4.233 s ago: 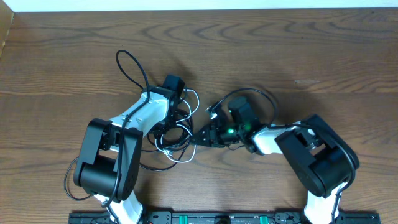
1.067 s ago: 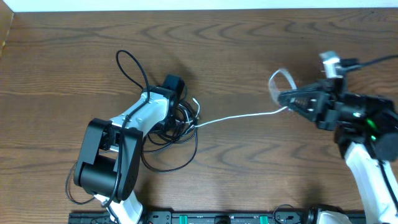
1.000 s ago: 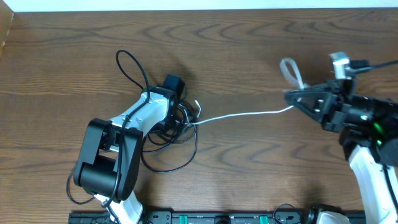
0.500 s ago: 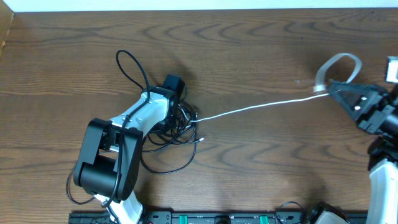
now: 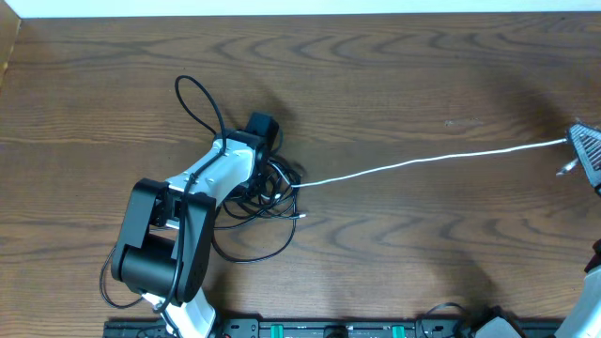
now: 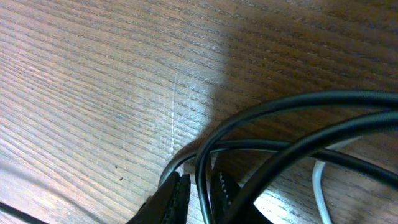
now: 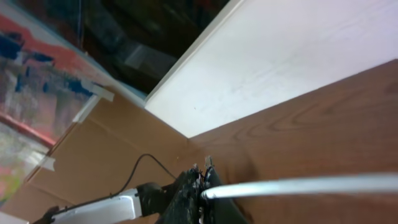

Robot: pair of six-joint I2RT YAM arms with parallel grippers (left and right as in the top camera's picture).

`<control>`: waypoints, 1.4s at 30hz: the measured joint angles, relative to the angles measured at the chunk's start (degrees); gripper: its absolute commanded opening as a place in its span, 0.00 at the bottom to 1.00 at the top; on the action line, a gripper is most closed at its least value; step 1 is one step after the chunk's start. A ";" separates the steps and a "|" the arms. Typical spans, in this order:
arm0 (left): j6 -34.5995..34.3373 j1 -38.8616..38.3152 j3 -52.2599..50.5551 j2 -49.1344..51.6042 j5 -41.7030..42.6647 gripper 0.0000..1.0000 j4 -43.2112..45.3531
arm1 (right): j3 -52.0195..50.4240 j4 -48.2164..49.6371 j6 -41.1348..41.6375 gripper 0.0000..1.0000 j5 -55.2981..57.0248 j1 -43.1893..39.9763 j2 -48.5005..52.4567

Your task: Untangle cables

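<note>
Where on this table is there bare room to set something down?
Bare table beyond the taut white cable, and between it and the near edge, right of centre. Crowded around the black cables by the left arm.

Overhead, bright even light falls on the wooden surface [image 5: 394, 84]. The grain is crisp and the shadows are soft and short, with a faint dark patch at upper right. The left wrist view is very close and soft: the black cables [image 6: 336, 97] blur, a pale sheen glares on the wood, and shade covers the right side. The right wrist view is blurred, the white cable [image 7: 298, 185] smeared and the upper left dim.
</note>
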 measured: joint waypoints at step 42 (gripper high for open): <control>0.00 0.00 0.00 0.00 0.00 0.20 0.00 | -16.81 -12.70 -26.43 0.05 4.76 5.20 32.02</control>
